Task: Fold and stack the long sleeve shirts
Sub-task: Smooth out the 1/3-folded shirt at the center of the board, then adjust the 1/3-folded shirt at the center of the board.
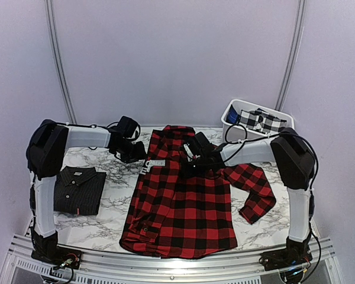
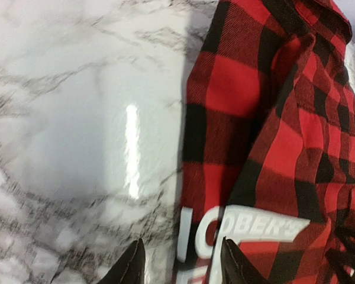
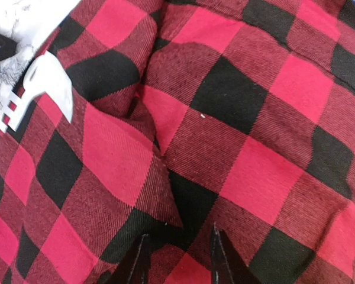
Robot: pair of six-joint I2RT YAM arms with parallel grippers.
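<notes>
**Flannel half folded, both grippers slack at its shoulders**

The red-and-black flannel shirt [image 1: 180, 204] lies flat mid-table, with the folded black pinstriped shirt [image 1: 78, 189] well apart on its left. Its right sleeve [image 1: 254, 189] sprawls outward, so it is best pinched near the cuff and drawn flat across the body. Farther up, the left gripper [image 2: 180, 266] and right gripper [image 3: 177, 260] have parted jaws, apparently empty.

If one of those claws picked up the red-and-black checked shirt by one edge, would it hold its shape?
Probably not. The red-and-black flannel shirt lies limp, its sleeve bent and fabric creased in the right wrist view, so it would likely droop and drag. Pushed, it would probably bunch rather than slide, though the glossy marble table may let it slip.
</notes>
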